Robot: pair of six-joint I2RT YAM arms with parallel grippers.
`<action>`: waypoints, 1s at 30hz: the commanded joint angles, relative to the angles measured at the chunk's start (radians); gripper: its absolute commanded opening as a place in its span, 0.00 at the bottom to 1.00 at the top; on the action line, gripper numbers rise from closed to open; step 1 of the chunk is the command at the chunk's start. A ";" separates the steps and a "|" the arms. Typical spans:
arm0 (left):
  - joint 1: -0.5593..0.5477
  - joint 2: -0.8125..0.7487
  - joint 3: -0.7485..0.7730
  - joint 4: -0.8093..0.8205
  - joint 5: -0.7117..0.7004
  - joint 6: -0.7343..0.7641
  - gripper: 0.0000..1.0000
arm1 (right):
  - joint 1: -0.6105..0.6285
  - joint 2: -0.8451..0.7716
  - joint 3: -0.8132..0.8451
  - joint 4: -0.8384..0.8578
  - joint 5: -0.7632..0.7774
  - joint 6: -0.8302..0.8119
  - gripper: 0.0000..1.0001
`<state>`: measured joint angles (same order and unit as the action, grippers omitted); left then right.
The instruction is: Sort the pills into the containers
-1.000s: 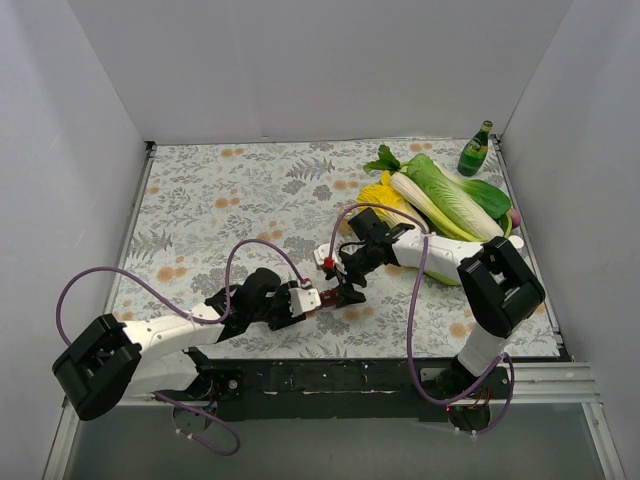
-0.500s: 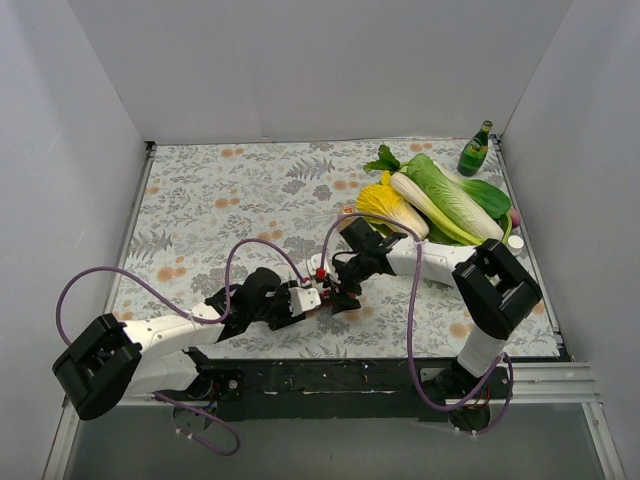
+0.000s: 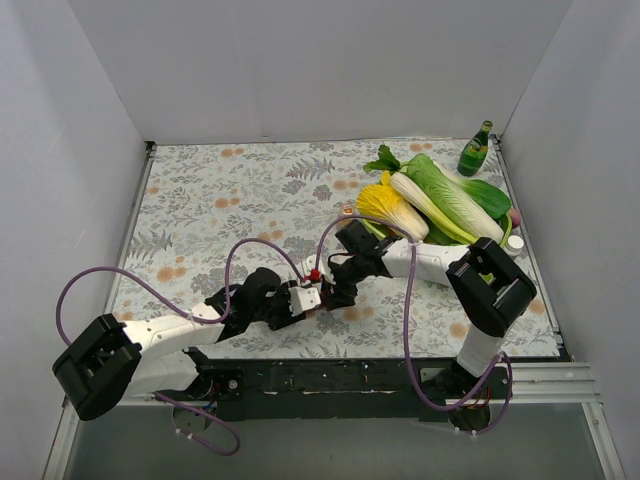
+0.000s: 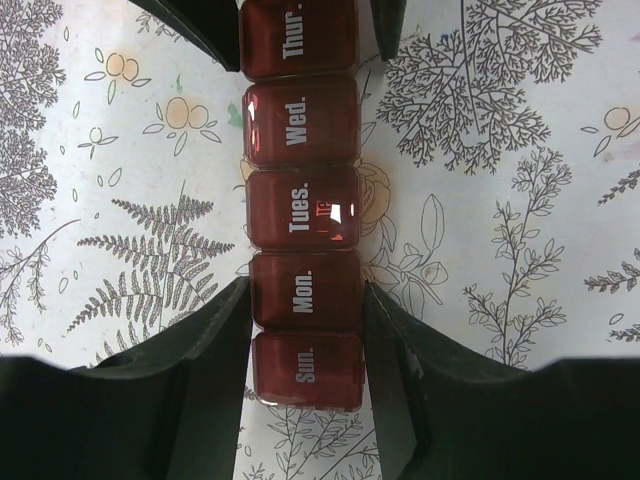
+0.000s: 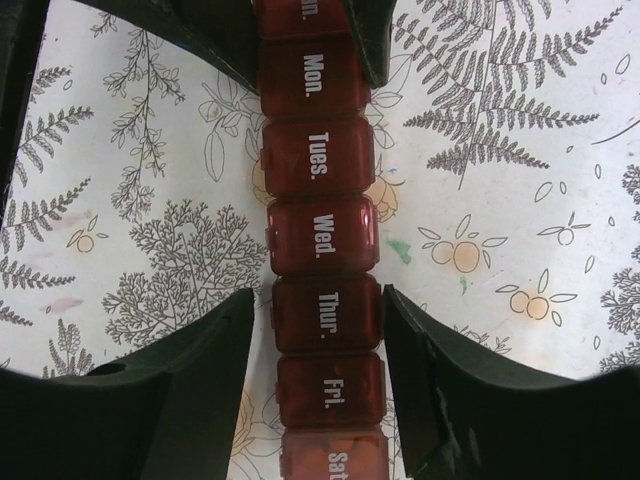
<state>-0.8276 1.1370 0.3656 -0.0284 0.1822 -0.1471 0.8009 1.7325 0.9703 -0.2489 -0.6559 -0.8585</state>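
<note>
The flowered bench carries a heap of cabbage at its right, well away from the work. Near the front middle, both arms meet over the dark-red pill box, which lies flat. The left claw is clamped on its Mon end. The right claw sits astride the Thur cell, fingers apart, with a sliver of bench showing on one side. Every lid looks closed and orange pills show through the Sat one. This looks like steadying the box; next a lid likely needs prising up.
</note>
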 commanded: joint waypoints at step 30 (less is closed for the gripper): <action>-0.005 0.007 -0.002 -0.070 -0.012 0.041 0.00 | -0.209 0.245 0.344 -0.271 -0.321 0.206 0.63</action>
<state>-0.8284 1.1378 0.3656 -0.0288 0.1673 -0.1200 0.6319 1.9980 1.2594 -0.5343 -1.0088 -0.7120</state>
